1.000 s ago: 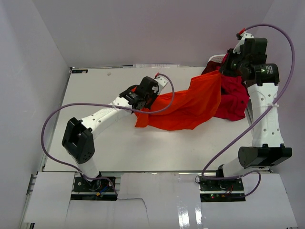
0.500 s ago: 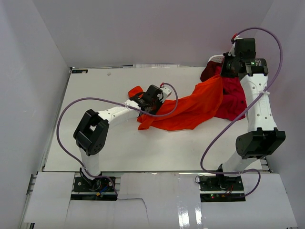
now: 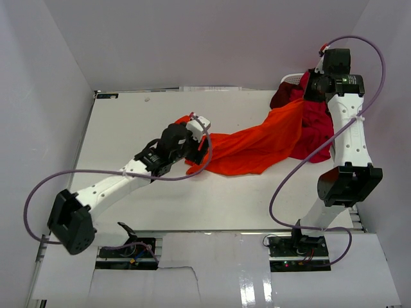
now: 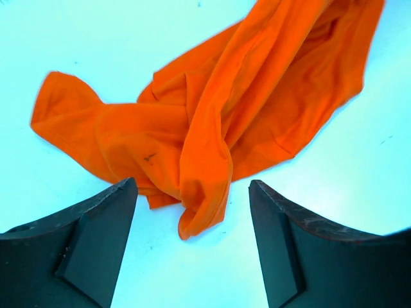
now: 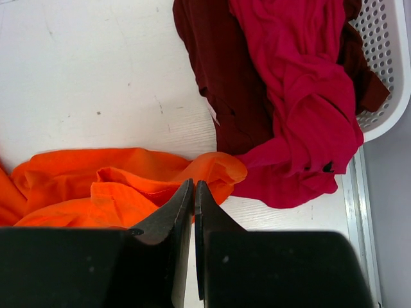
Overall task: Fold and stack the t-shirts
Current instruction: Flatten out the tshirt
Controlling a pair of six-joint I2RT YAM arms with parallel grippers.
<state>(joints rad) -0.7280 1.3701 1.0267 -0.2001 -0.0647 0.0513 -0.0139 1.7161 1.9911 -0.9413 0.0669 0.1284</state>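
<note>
The bright orange t-shirt (image 3: 257, 144) stretches across the table from the middle up to the right. Its right end is lifted and pinched in my right gripper (image 3: 307, 96), whose jaws are shut on a fold of orange cloth (image 5: 218, 170). My left gripper (image 3: 204, 140) hovers over the shirt's crumpled left end (image 4: 192, 128), open wide with only the tip of a fold lying between the fingers (image 4: 103, 237). A crimson t-shirt (image 5: 302, 96) and a dark maroon t-shirt (image 5: 218, 77) spill from the basket at the back right.
A white plastic laundry basket (image 5: 385, 64) stands at the table's far right corner, close to the right wall. The red shirts (image 3: 314, 131) hang out of it onto the table. Purple cables loop from both arms.
My left gripper has opened and let go of the orange shirt's left end, which dropped onto the table, and the arm has drawn back. The right gripper stays shut, holding the other end up.
</note>
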